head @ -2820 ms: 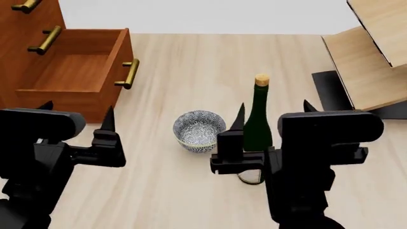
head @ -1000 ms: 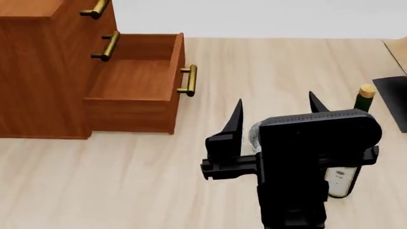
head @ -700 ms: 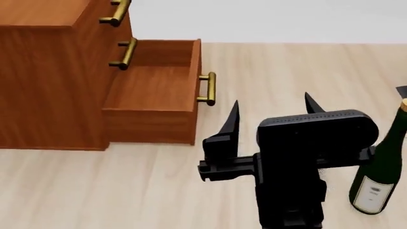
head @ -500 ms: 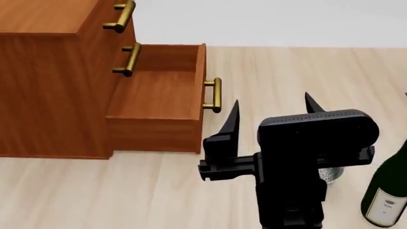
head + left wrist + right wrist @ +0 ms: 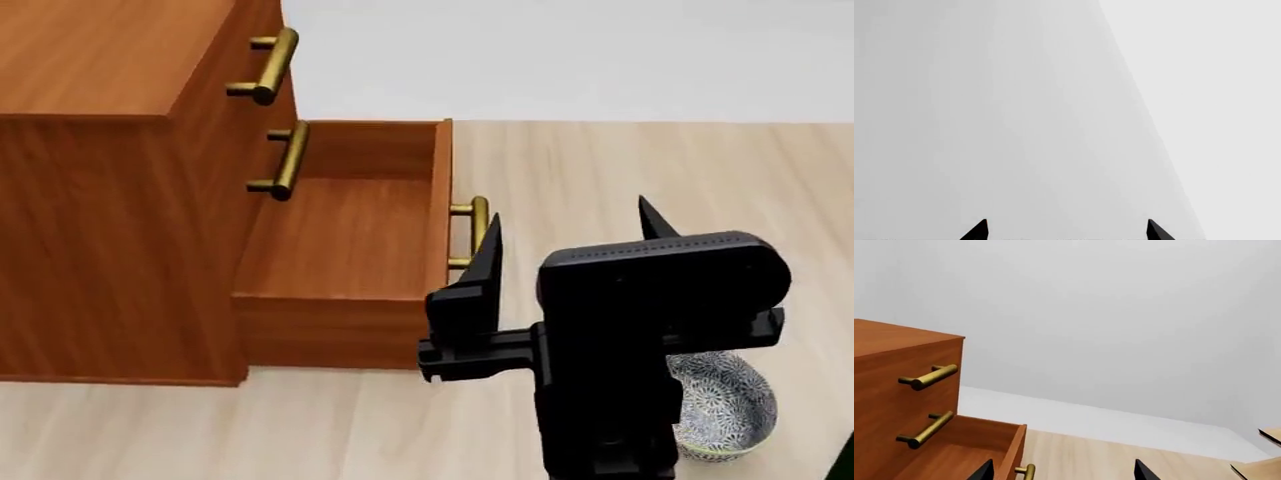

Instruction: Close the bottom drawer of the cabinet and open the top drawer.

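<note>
Bottom drawer (image 5: 350, 245) standing pulled out, looking rigid, likely sliding with a push on its brass handle (image 5: 473, 232); right gripper (image 5: 571, 250) hovering nearby, prongs apart, empty.

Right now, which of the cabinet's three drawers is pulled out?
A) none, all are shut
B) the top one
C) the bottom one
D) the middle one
C: in the head view the bottom drawer juts out from the cabinet with its inside showing, while the top drawer and the middle one sit flush, only their brass handles sticking out.
</note>
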Tool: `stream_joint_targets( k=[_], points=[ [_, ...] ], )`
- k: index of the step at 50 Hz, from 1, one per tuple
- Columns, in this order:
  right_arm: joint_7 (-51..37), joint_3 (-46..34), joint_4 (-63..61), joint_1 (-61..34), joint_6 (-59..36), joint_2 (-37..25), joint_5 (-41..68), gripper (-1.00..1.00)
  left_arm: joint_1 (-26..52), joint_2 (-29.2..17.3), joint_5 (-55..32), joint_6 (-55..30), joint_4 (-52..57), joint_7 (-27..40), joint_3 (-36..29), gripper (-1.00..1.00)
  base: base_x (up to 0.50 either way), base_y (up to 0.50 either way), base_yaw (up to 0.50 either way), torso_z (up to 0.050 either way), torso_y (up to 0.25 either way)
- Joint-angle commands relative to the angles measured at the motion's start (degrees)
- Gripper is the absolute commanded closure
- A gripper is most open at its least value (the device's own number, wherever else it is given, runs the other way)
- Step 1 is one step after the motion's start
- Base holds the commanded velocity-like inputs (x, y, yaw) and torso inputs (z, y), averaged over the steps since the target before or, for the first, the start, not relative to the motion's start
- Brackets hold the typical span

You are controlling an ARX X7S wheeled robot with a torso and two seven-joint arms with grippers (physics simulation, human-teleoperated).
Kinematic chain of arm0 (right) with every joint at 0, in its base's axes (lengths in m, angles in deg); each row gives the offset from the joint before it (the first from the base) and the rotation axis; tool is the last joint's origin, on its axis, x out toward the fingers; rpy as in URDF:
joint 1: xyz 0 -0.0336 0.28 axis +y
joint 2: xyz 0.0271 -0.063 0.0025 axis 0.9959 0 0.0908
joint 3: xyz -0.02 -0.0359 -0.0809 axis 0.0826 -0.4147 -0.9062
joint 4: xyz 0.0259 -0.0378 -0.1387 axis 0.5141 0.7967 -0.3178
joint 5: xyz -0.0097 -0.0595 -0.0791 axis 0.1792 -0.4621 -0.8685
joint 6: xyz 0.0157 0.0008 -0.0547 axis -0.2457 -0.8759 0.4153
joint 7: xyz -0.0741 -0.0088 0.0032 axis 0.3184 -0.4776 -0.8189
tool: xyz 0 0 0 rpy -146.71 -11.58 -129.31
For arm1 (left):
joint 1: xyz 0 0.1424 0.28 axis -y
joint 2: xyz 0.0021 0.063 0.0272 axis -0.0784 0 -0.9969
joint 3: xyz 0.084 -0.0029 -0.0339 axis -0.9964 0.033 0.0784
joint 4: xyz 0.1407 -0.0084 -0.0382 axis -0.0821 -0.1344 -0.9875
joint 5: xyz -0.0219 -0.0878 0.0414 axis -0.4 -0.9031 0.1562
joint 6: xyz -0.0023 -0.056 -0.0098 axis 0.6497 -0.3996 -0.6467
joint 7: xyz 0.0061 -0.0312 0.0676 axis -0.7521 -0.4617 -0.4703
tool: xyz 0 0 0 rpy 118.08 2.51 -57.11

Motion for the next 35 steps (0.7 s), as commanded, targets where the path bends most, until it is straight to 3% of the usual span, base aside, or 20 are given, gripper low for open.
stream_joint_targets(
  k=[1, 35],
  points=[
    [-0.3, -0.3, 0.3, 0.2, 0.3, -0.2, 0.3, -1.0, 0.0, -0.6, 0.1, -0.2, 0.0, 0.5, -0.2, -1.0, 0.22, 0.12, 0.0, 0.0, 0.0],
    [-0.8, 0.2, 0.2, -0.1, -0.2, -0.2, 2.0, -1.0, 0.0, -1.8, -0.1, -0.4, 0.0, 0.8, -0.3, -1.0, 0.22, 0.16, 0.0, 0.0, 0.0]
  ],
)
